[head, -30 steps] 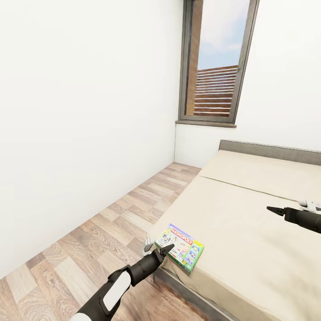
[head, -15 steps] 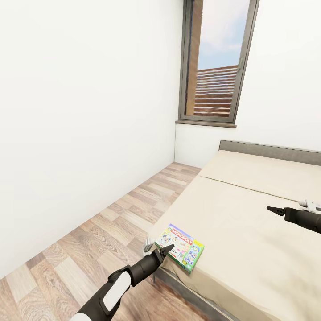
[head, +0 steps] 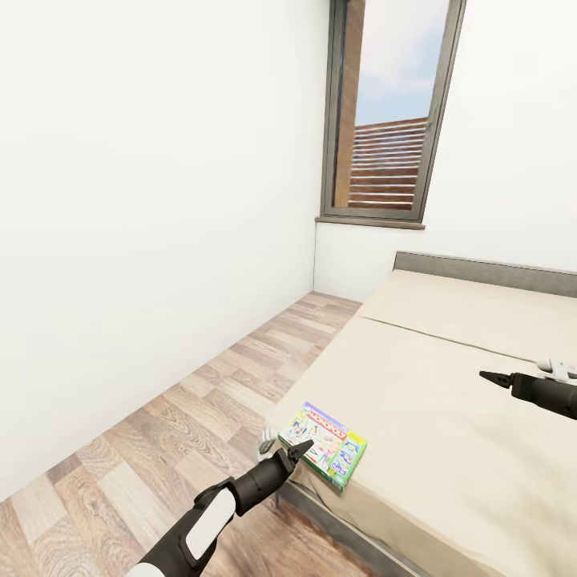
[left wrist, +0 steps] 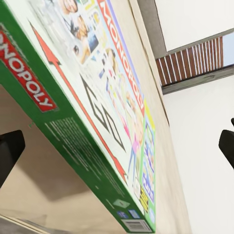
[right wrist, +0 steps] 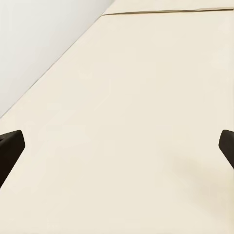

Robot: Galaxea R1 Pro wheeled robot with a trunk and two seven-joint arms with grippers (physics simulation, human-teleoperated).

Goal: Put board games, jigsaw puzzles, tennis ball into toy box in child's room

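Monopoly board game (head: 324, 445) on bed (head: 449, 401) corner, left gripper (head: 303, 445) spread at its edge

Very little differs across the second. The left pincer (head: 302, 449) sits where it was a second ago, its tip still at the near edge of the Monopoly board game (head: 324, 444). The right arm's white wrist part (head: 558, 368) drops a touch in the first half second, then holds.
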